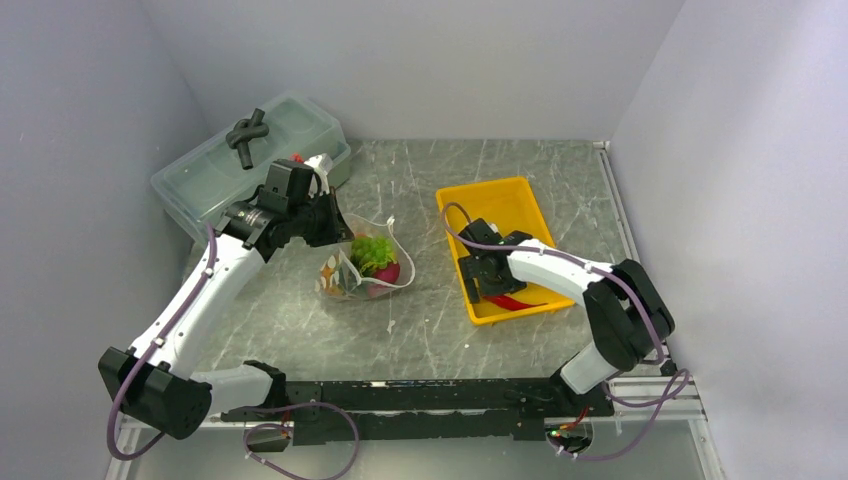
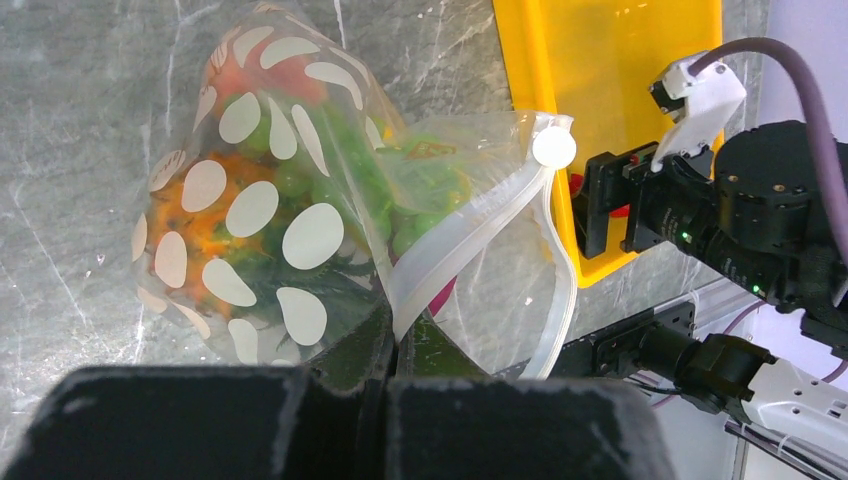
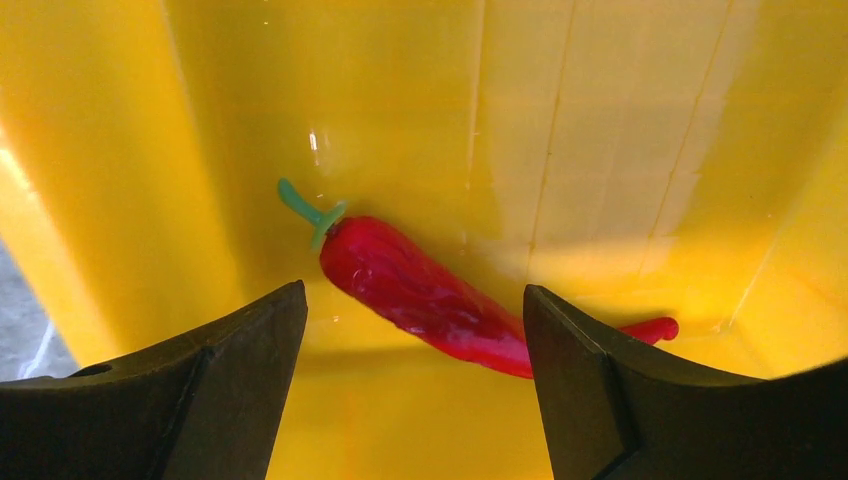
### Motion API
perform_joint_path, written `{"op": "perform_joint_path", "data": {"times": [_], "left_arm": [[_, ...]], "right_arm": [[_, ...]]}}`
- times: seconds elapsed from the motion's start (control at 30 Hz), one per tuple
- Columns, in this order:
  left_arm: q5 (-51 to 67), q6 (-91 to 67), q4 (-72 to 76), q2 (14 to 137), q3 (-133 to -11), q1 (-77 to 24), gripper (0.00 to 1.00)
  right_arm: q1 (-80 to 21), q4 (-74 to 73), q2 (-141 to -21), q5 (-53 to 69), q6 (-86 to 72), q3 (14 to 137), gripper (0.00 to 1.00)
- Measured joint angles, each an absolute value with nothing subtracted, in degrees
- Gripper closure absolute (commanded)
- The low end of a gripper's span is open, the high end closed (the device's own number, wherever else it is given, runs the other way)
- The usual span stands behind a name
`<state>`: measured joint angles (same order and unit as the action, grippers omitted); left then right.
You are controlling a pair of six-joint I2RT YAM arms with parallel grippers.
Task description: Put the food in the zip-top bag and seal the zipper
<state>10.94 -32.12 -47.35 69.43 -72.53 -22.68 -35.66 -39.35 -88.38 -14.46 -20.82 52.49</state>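
- Grey marbled surface [image 1: 440, 330] with pale walls all round; a see-through box with a lid [image 1: 250, 165] sits at the back left.
- A soft clear plastic zip-top bag with white dots [image 2: 290, 230] sits in the middle of the surface. Its mouth is open, and green, orange and pink-red toy food is inside.
- Left claw [image 2: 385, 395] is pinched shut on the bag's edge, right where the whitish zipper strip [image 2: 470, 245] runs in.
- A shiny red toy chili with a green stalk [image 3: 430, 295] lies alone in the hard yellow plastic tray [image 3: 600, 150], at the end nearest the arms.
- Right claw [image 3: 415, 350] hangs just over the chili. It is open wide, with one finger over the tail half and a gap to the chili.
- I think the chili is light, smooth and a bit slippery, so it could slide out. Best to grab it across its fat middle, not the thin tail.
- The bag looks floppy and thin. It may sag shut unless its mouth is held up, so the stiffer zipper edge looks like the right place to hold.
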Motion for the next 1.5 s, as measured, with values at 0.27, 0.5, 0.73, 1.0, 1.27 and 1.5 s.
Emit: {"op": "perform_joint_path", "data": {"times": [0.27, 0.5, 0.73, 1.0, 1.27, 1.5], "left_arm": [[10.9, -32.1, -47.4, 69.1, -72.4, -22.7, 1.00], [11.0, -32.1, -47.4, 69.1, -72.4, -22.5, 1.00], [10.9, -32.1, -47.4, 69.1, -72.4, -22.4, 1.00], [10.9, -32.1, -47.4, 69.1, -72.4, -22.4, 1.00], [10.9, -32.1, -47.5, 69.1, -72.4, -22.4, 1.00], [10.9, -32.1, -47.6, 69.1, -72.4, -22.4, 1.00]], "right_arm": [[-35.6, -38.7, -91.9, -15.9, -21.7, 53.4, 0.18], [-33.9, -36.7, -95.1, -17.7, -22.4, 56.5, 0.24], [-29.9, -32.9, -97.7, -18.0, -22.6, 58.7, 0.27], [-25.8, -30.9, -99.7, -17.8, -22.6, 60.8, 0.42], [-22.7, -29.7, -101.9, -16.9, -22.5, 62.6, 0.65], [-22.4, -29.4, -102.9, -15.9, -22.0, 63.8, 0.96]]}}
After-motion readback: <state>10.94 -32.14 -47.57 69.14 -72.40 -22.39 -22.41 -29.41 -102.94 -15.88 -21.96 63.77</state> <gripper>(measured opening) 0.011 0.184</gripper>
